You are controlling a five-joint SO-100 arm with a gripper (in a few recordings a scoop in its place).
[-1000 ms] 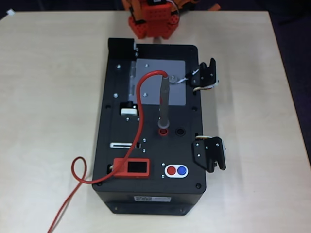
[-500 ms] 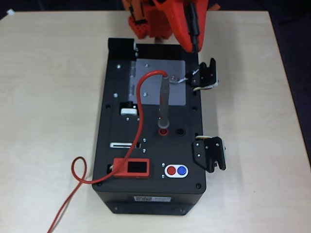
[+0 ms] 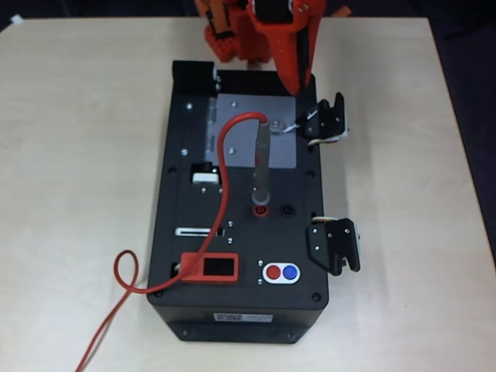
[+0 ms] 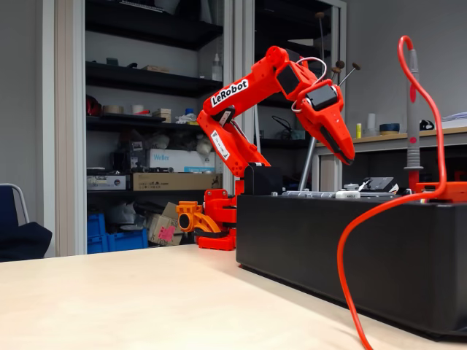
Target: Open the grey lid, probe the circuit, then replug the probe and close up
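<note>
The grey lid (image 3: 246, 132) lies flat and shut on the far part of the black box (image 3: 194, 232). The circuit is hidden. The probe (image 3: 261, 167) stands upright with its tip in the red socket (image 3: 261, 210). Its red cable (image 3: 219, 167) arcs left over the box and down onto the table. In the fixed view the probe (image 4: 413, 109) rises above the box (image 4: 350, 240). My orange gripper (image 3: 298, 84) hangs over the lid's far right corner, jaws together and empty. From the side, the gripper (image 4: 346, 154) points down well above the box top.
Two black latches (image 3: 327, 120) (image 3: 335, 245) stick out from the box's right side. A red module with a black screen (image 3: 211, 268), a red and blue button pair (image 3: 280, 272) and a black socket (image 3: 288, 210) sit on the near part. The arm base (image 3: 232, 43) stands behind the box.
My arm has swung into the overhead view from the top edge. The gripper came down over the box's far end, then shifted slightly left. Probe, cable and lid have not moved.
</note>
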